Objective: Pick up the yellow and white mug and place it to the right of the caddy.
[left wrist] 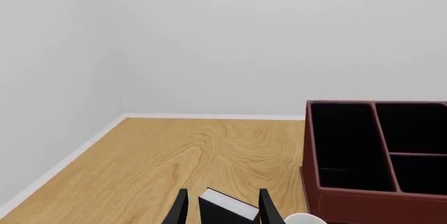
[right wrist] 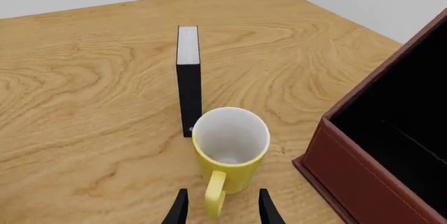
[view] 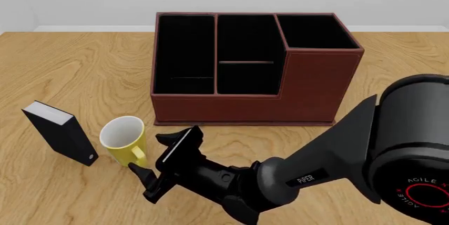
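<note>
My right pincer (view: 149,168) released, fingers astride the mug's handle (right wrist: 215,199).

The yellow and white mug (view: 124,140) stands empty near the bench's front-left; the caddy (view: 253,67) is empty; a black box (view: 60,133) stands just beside the mug.

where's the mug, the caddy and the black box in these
mug (right wrist: 231,135), right wrist view, white inside
caddy (view: 245,104), front view, front wall
black box (view: 67,135), front view, its broad dark side
</note>
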